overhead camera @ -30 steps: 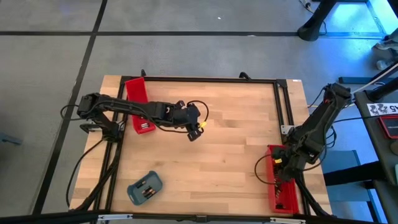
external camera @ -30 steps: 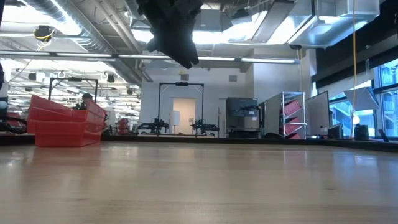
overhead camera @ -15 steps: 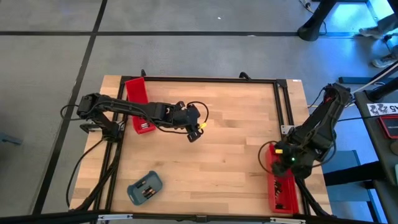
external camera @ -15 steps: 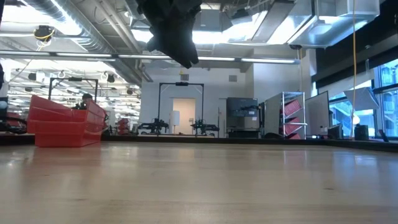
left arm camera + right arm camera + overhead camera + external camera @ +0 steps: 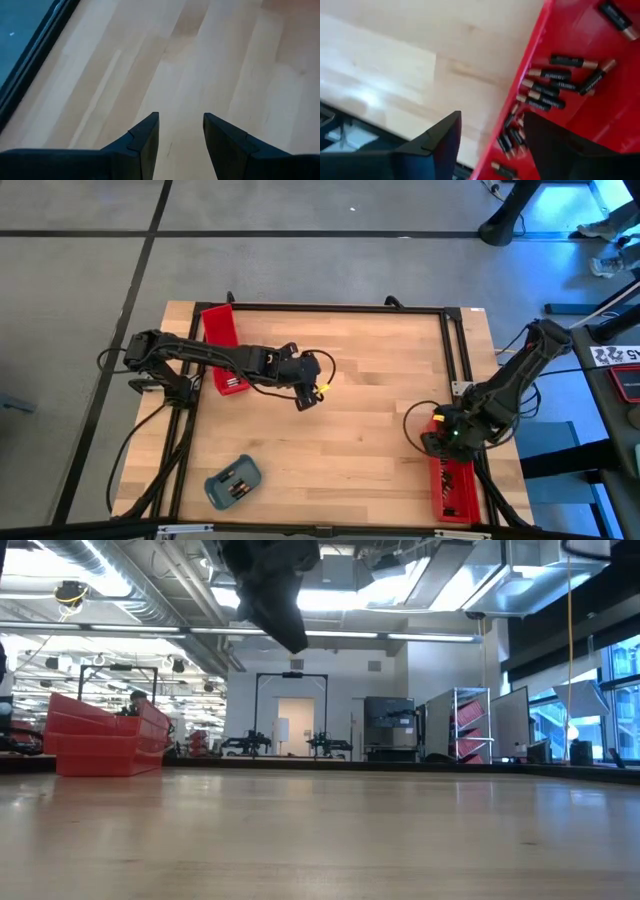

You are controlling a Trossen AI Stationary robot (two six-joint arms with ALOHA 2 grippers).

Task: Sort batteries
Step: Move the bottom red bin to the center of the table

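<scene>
Two dark arms over a pale wooden tabletop (image 5: 350, 420). Left gripper (image 5: 181, 131) out over bare wood near the tabletop's middle, jaws spread with nothing between them. Right gripper (image 5: 492, 135) at the right edge, above the inner wall of a long red plastic tray (image 5: 580, 130) lying along that edge toward the near right corner; jaws spread, empty. A dozen or so small dark cylindrical batteries with coppery ends (image 5: 545, 90) loose on that tray's floor. More of the same cells in a small blue-grey rounded tray (image 5: 232, 483) near the near left corner, and a few in a second long red tray (image 5: 222, 348) by the far left corner.

Step in hand, by the look of it: moving the right-hand red tray, right gripper coming astride its inner wall. Next move likely a grip on that wall: right jaws closed on it, then the tray drawn with its batteries toward the table's middle.
</scene>
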